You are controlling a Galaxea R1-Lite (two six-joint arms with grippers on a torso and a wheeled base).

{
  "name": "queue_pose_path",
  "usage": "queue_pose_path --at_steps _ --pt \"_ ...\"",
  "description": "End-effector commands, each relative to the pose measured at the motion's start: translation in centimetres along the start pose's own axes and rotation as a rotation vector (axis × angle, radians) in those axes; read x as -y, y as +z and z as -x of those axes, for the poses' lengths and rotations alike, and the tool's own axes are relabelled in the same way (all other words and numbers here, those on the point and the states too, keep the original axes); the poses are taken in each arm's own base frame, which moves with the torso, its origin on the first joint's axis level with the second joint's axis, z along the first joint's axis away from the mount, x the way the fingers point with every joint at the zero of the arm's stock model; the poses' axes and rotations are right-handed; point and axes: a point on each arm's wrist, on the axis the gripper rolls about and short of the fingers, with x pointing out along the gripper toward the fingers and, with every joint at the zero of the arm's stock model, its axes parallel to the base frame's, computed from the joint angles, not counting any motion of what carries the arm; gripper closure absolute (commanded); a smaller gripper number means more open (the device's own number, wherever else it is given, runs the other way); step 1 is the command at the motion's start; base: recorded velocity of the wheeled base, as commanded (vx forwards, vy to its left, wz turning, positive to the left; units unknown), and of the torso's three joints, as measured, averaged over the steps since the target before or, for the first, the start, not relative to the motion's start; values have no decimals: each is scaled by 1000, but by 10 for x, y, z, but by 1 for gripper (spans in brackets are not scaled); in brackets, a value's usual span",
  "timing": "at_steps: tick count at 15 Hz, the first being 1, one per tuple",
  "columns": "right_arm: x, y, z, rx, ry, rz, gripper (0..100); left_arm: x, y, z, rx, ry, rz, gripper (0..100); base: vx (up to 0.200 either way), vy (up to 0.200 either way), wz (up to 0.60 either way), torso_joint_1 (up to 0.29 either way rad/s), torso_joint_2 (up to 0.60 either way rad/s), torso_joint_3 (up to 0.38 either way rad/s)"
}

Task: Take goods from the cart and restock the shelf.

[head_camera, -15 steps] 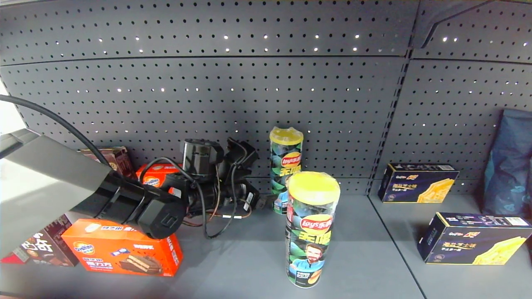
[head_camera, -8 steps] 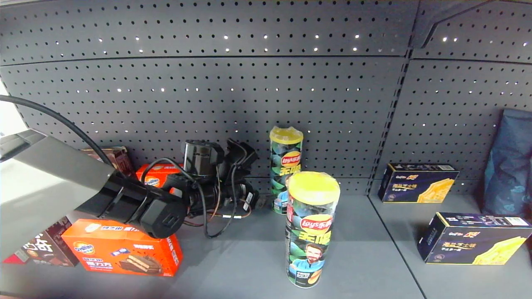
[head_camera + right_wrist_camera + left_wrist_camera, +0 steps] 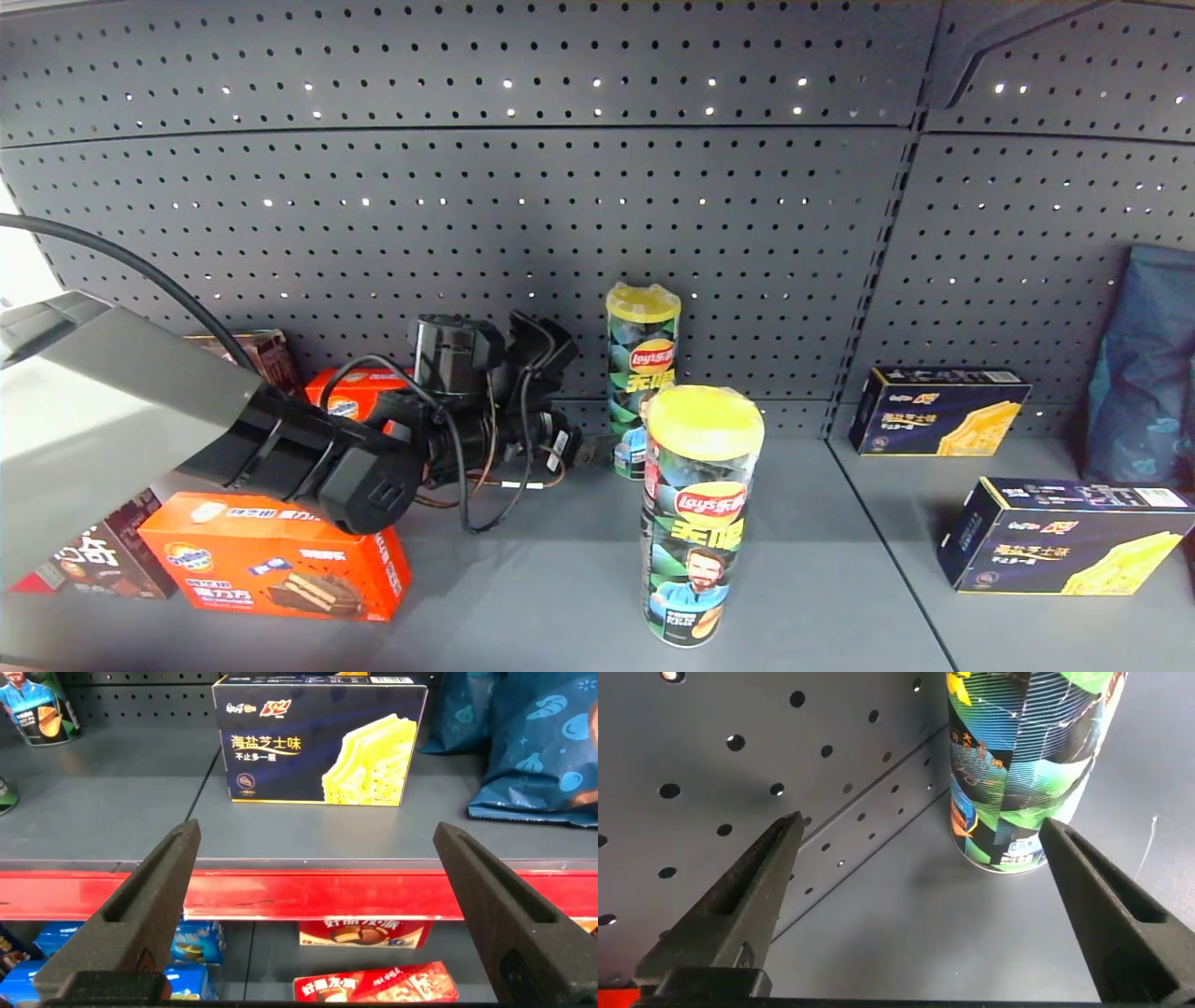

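While left pincer [image 3: 920, 826] gapes empty by rear can [image 3: 1022, 765] | right pincer [image 3: 316, 829] likewise (wide, empty)

Left pincer [image 3: 922, 826] edged slightly toward rear can [image 3: 642, 373].

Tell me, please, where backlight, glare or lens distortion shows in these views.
Head view: light pinpricks shine through the dark perforated metal back panel, its horizontal seams bow with lens distortion, and the left edge is blown out white. Left wrist view: most holes look dark.
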Motion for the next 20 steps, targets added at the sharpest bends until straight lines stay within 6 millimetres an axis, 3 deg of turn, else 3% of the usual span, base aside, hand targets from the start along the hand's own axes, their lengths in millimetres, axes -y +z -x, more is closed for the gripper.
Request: queue_pose_path --at_steps 1,6,9,13,20 --pt "0 0 0 -2 0 0 0 1 0 1 -1 -2 0 0 0 0 0 0 0 0" --pt "0 0 0 -2 0 0 0 4 14 20 74 12 -31 0 0 0 0 0 0 0" --pt "0 0 0 -2 0 0 0 6 3 25 41 91 -46 0 0 0 0 0 0 0" --pt "0 0 0 -2 0 0 0 5 5 24 39 126 -47 0 0 0 0 0 0 0" --pt "0 0 0 -2 0 0 0 12 1 0 13 168 -33 0 0 0 0 0 0 0"
